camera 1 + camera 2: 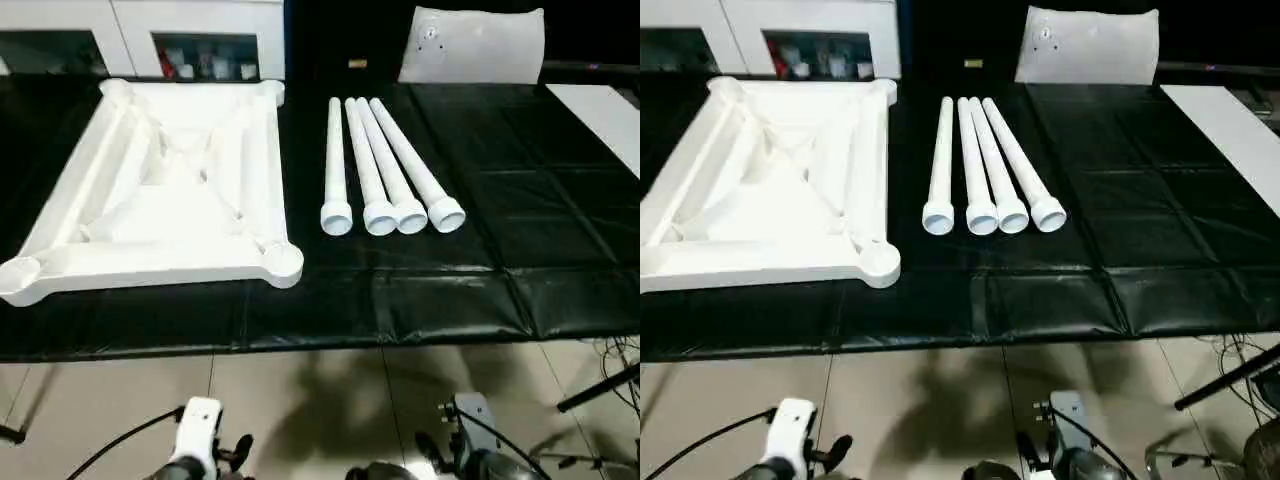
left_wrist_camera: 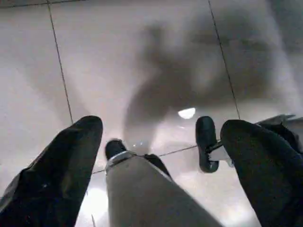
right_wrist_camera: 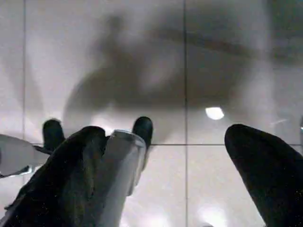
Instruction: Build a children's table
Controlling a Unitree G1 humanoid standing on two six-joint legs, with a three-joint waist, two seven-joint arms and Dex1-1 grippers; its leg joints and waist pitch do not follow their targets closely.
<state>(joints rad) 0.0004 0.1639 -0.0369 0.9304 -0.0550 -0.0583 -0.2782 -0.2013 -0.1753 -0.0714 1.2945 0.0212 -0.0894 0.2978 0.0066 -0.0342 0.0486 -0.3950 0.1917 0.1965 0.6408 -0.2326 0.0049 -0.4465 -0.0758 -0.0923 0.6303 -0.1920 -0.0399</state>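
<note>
- I see the four legs [image 1: 385, 170] lying side by side at upper centre of the frame on the black bench [image 1: 520, 220], long axes running away from me, open ends nearest.
- The table top [image 1: 150, 185] lies ribs-up at upper left.
- Left pincer [image 2: 156, 156] and right pincer [image 3: 175, 165] both hang spread and empty over the floor; I judge the right nearer the legs.

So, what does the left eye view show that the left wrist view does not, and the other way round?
From the left eye view: the upside-down table top and the four legs lying side by side to its right, all on the black mat, with a white cabinet behind.
From the left wrist view: a close look along the left end effector, its black fingers wide apart and holding nothing.
Both: the pale tiled floor with shadows on it.
</note>
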